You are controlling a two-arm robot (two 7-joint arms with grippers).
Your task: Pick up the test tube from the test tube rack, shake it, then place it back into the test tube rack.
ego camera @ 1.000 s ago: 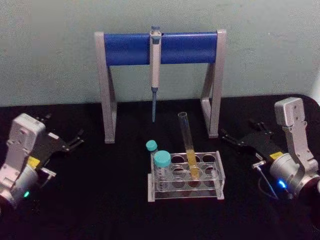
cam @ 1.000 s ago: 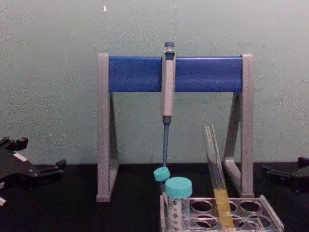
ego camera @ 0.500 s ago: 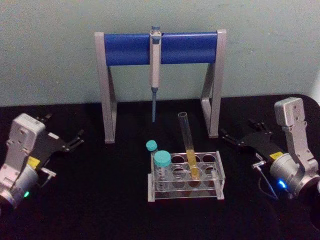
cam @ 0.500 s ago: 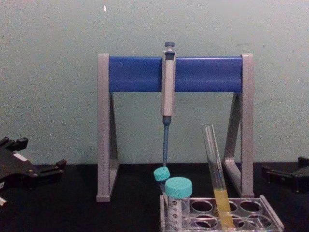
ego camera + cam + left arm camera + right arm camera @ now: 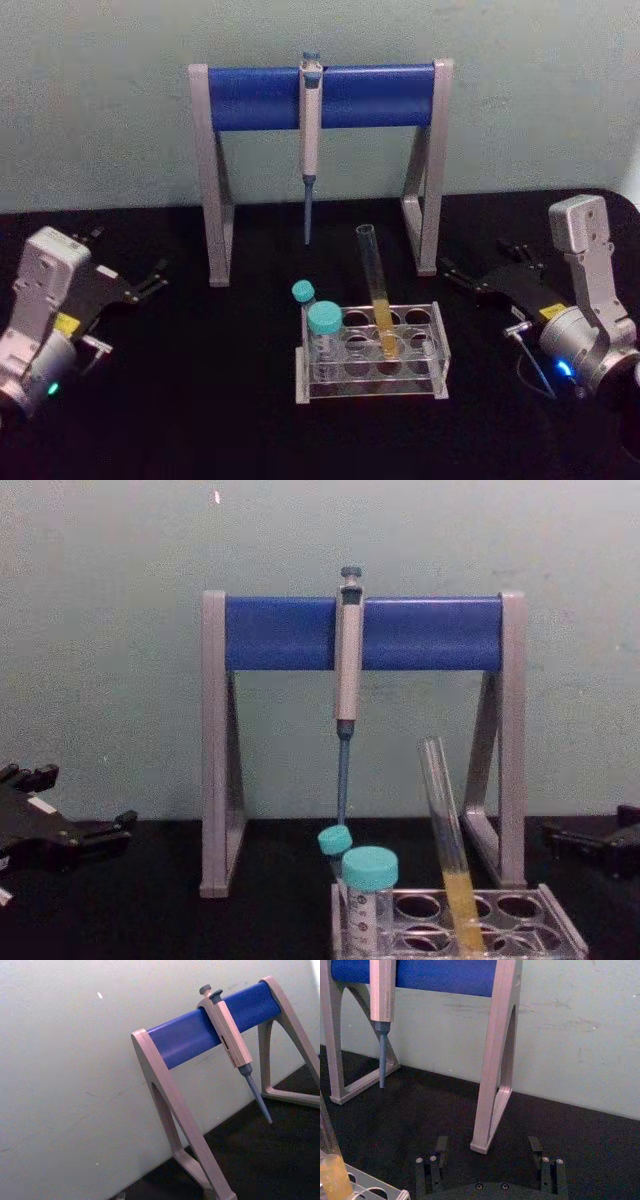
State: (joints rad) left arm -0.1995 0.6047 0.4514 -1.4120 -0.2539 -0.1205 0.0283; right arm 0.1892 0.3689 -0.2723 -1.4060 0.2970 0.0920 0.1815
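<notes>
Both hands (image 5: 150,280) (image 5: 455,275) well off tube (image 5: 377,292).

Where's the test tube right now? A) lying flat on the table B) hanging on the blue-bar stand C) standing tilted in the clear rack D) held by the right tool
C: the test tube leans in a hole of the test tube rack, yellow liquid at its bottom, with the left tool and right tool both off to the sides.
</notes>
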